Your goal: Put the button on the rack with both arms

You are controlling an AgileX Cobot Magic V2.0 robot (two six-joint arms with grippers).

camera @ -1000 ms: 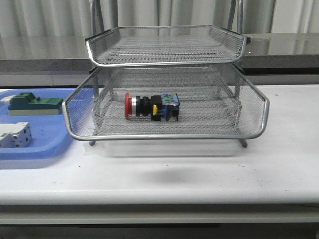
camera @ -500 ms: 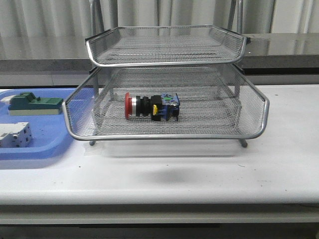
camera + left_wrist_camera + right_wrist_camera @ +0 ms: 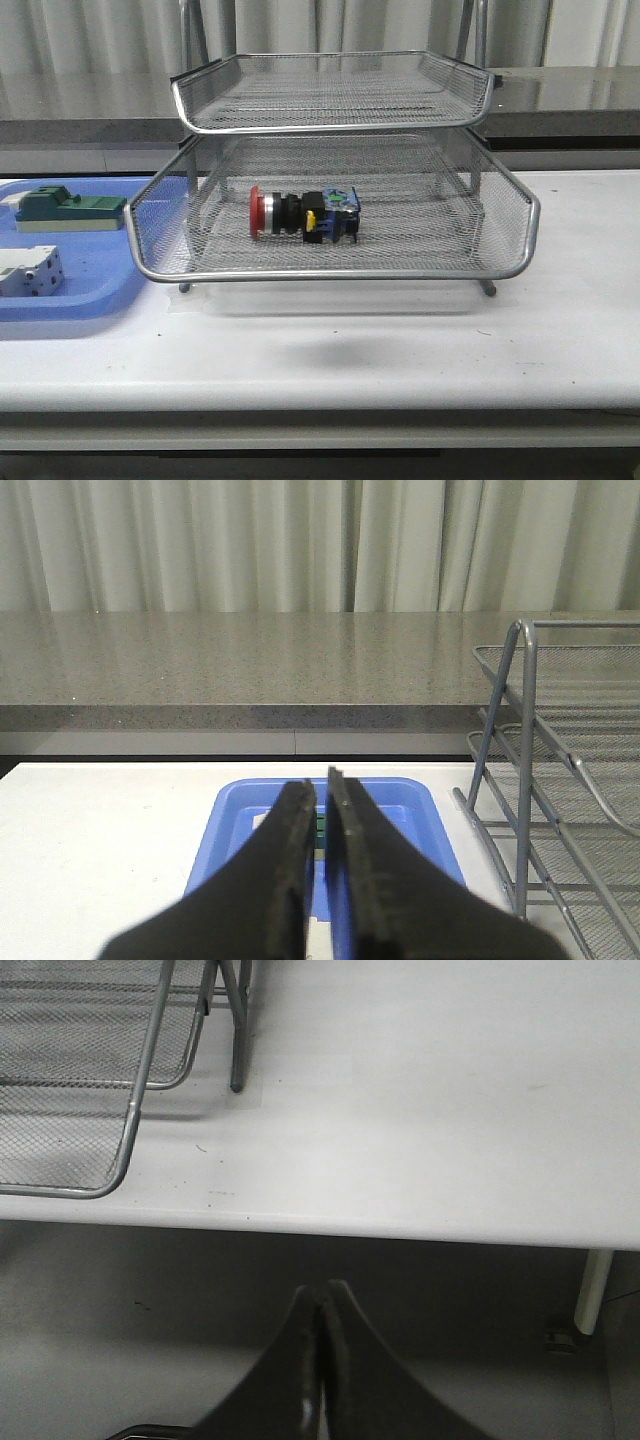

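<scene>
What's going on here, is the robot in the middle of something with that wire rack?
Nothing is being handled right now. The button lies on its side in the pulled-out lower tray of the rack, red head toward the blue tray. Neither arm shows in the front view. The left gripper is shut and empty, in front of the blue tray beside the rack. The right gripper is shut and empty, off the front edge of the table.

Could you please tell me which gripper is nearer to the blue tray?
Left. The left gripper is held in front of the blue tray; the right gripper is off the table edge by the rack.
</scene>
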